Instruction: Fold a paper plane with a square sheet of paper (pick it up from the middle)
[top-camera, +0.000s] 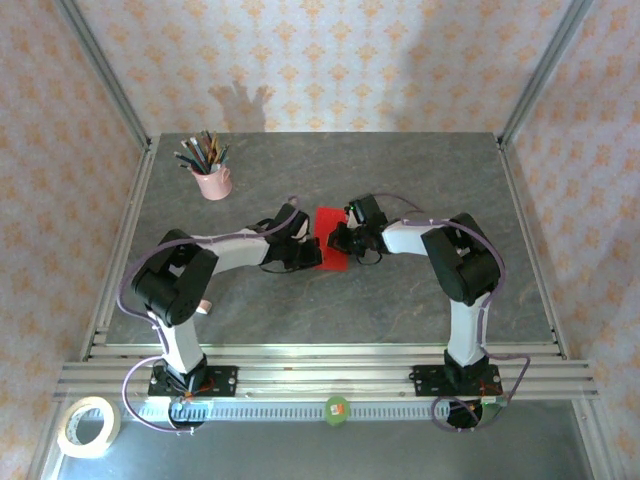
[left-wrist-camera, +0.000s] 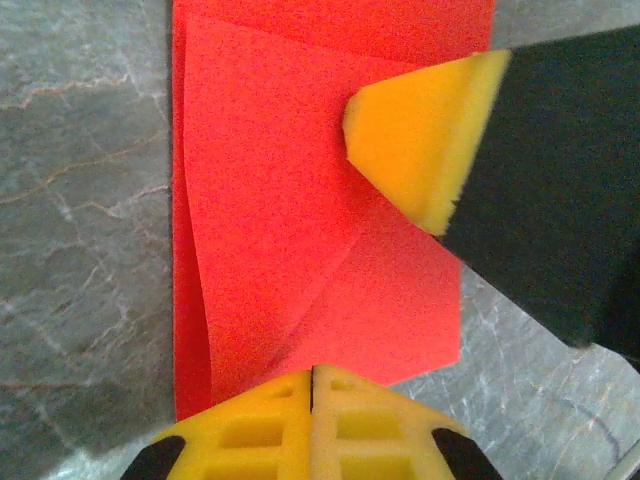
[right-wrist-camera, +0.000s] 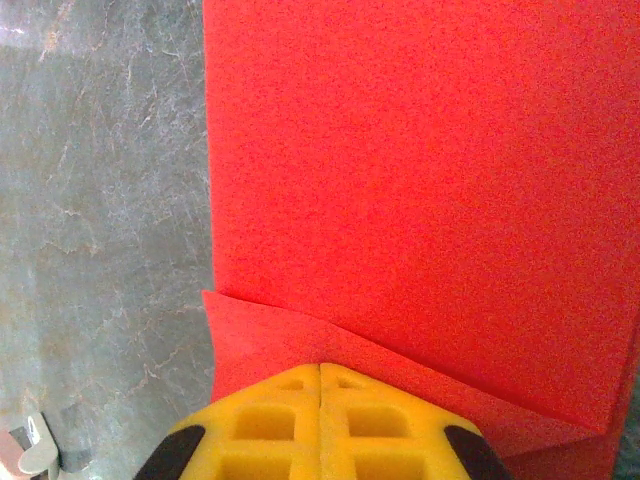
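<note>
We find the task mid-fold. The paper (top-camera: 330, 222) lies flat on the table (top-camera: 420, 180) at its centre, between the two arms, and is a partly folded sheet rather than a finished dart. The left wrist view shows a diagonal crease across the paper (left-wrist-camera: 300, 230) and a layer lapped over along its left side. The right wrist view shows a narrow flap turned over near the fingers, with a broad plain face of the paper (right-wrist-camera: 420, 160) beyond it. The left gripper (left-wrist-camera: 312, 385) has its fingers brought almost together with a slight gap and most likely something thin between them, and its tip is set at the paper's near edge. The right gripper (right-wrist-camera: 320, 378) is fully closed and empty, its tip on the small flap. From above, the left gripper (top-camera: 308, 248) and the right gripper (top-camera: 343, 238) meet over the sheet. We judge the step to be creasing: the closed tips appear to press the folds down, though actual contact cannot be confirmed from these angles. The next move probably calls for one tip to pin the sheet while the other runs along the crease without dragging the thin paper askew. From above the grippers hide the middle of the sheet, both wrist views cut off its far edges, and the layers cannot be counted.
</note>
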